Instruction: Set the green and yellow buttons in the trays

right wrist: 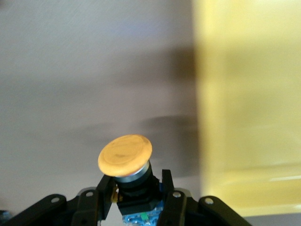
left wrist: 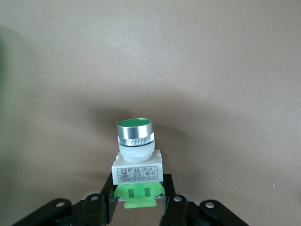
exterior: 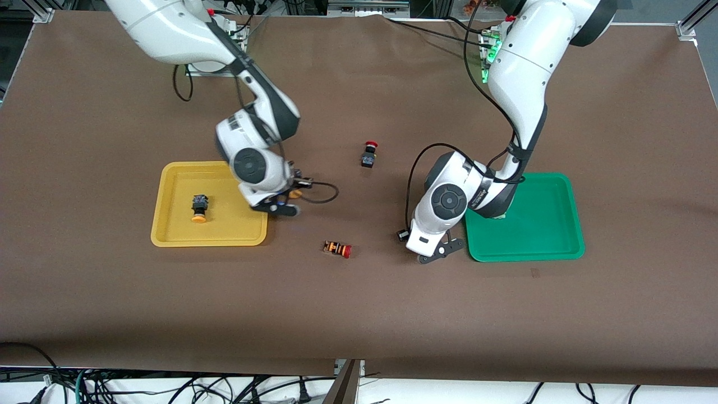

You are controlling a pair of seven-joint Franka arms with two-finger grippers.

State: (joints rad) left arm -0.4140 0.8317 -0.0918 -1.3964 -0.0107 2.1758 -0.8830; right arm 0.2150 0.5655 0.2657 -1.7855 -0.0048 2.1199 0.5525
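At the right arm's end of the table, 1 yellow-capped button already lies in the yellow tray, and the right gripper hangs just off that tray's rim over bare table, jaws clamped on a second yellow button whose cap points away from the wrist. Toward the left arm's end, the left gripper is clamped on a green button, over bare table just beside the green tray, its likely drop spot.

brown cloth-covered table under even light, with aluminium frame posts at its corners and tangled black cables on the floor below its near edge.
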